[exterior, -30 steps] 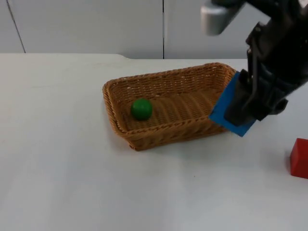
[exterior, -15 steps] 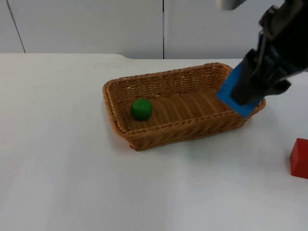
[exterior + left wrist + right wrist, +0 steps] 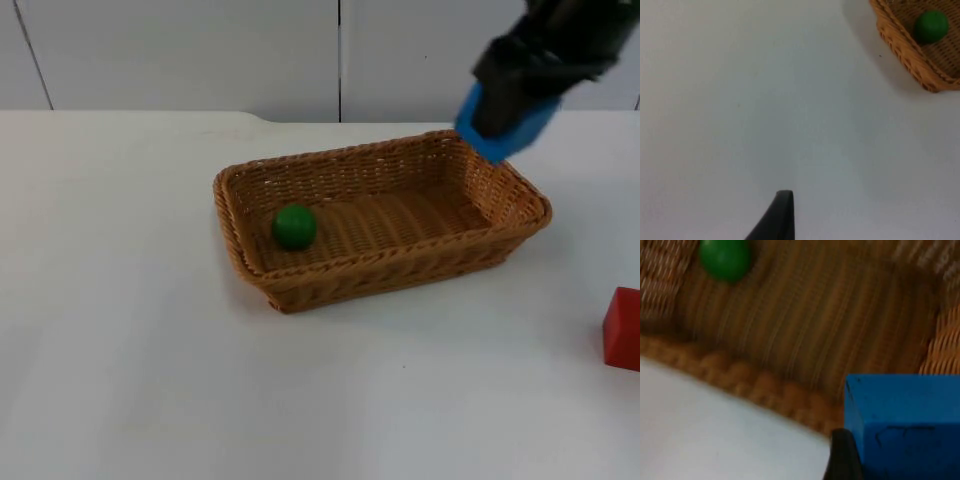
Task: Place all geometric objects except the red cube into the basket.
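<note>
- The red cube (image 3: 622, 328) sits nearest the camera in the top view, at the table's right edge of the picture and well apart from the basket; by the task it is the one piece to leave alone.
- The white table (image 3: 150, 350) carries the left arm's waiting pose: the left gripper (image 3: 780, 215) hangs over bare surface off to one side of the basket, and whether its fingers are open or shut cannot be told.
- The wicker basket (image 3: 300, 285) stands mid-table, with the green ball (image 3: 294, 227) already resting on its floor near the left end, so that piece looks done.
- Farthest back, the right gripper (image 3: 520, 100) is clamped on the blue block (image 3: 505, 135), held in the air above the basket's far right corner; the right wrist view looks past the block onto the woven floor and rim.
- Judging by this, what is left is to bring the blue block over the basket's inside and release it there; no other loose shape but the red cube is visible on the table.
</note>
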You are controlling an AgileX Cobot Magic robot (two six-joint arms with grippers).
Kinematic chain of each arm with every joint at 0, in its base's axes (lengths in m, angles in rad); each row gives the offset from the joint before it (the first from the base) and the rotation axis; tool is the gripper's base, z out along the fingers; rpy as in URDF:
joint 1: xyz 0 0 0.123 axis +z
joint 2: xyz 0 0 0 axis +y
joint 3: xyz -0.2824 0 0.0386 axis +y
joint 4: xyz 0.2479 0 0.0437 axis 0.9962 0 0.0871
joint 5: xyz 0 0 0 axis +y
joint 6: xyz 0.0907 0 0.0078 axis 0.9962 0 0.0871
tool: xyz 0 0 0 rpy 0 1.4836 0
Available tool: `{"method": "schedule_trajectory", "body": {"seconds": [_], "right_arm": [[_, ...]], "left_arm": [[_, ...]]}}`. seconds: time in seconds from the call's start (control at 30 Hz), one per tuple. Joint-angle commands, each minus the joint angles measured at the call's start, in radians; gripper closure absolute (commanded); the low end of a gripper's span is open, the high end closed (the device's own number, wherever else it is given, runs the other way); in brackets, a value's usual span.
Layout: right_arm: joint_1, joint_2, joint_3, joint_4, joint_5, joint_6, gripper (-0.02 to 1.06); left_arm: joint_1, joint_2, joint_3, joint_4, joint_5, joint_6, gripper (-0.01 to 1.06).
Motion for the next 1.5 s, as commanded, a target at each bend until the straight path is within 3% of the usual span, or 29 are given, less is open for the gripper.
{"method": "schedule_trajectory", "body": {"seconds": [0.0, 0.1, 0.23, 0.53, 0.6, 0.67, 0.7, 0.83, 0.9, 1.0, 1.47], "right_arm": [[0.008, 0.069, -0.08, -0.005, 0.009, 0.011, 1.05], [0.011, 0.198, -0.23, -0.005, 0.0, 0.028, 1.05], [0.017, 0.293, -0.31, -0.005, -0.007, 0.033, 1.05], [0.02, 0.402, -0.321, -0.005, -0.046, 0.033, 1.03], [0.02, 0.414, -0.321, -0.005, -0.038, 0.033, 0.94], [0.02, 0.42, -0.321, -0.007, -0.028, 0.033, 0.78], [0.02, 0.42, -0.321, -0.007, -0.028, 0.033, 0.78], [0.02, 0.42, -0.321, -0.005, -0.028, 0.033, 0.36], [0.02, 0.412, -0.321, -0.004, -0.014, 0.033, 0.23], [0.02, 0.379, -0.321, 0.001, -0.004, 0.033, 0.16], [0.02, -0.023, -0.321, 0.037, 0.116, 0.042, 0.16]], "left_arm": [[-0.005, -0.005, 0.004, -0.013, -0.011, 0.003, 0.0], [-0.005, -0.005, 0.004, -0.017, -0.011, 0.003, 0.0], [-0.005, -0.005, 0.004, -0.02, -0.011, 0.003, 0.0], [-0.005, -0.005, 0.004, -0.024, -0.011, 0.003, 0.0], [-0.005, -0.005, 0.004, -0.026, -0.011, 0.003, 0.0], [-0.005, -0.005, 0.004, -0.026, -0.011, 0.003, 0.0], [-0.005, -0.005, 0.004, -0.026, -0.011, 0.003, 0.0], [-0.005, -0.005, 0.004, -0.026, -0.01, 0.003, 0.0], [-0.005, -0.005, 0.004, -0.026, -0.01, 0.003, 0.0], [-0.005, -0.005, 0.004, -0.026, -0.01, 0.003, 0.0], [-0.005, -0.005, 0.004, -0.028, -0.01, 0.004, 0.0]]}}
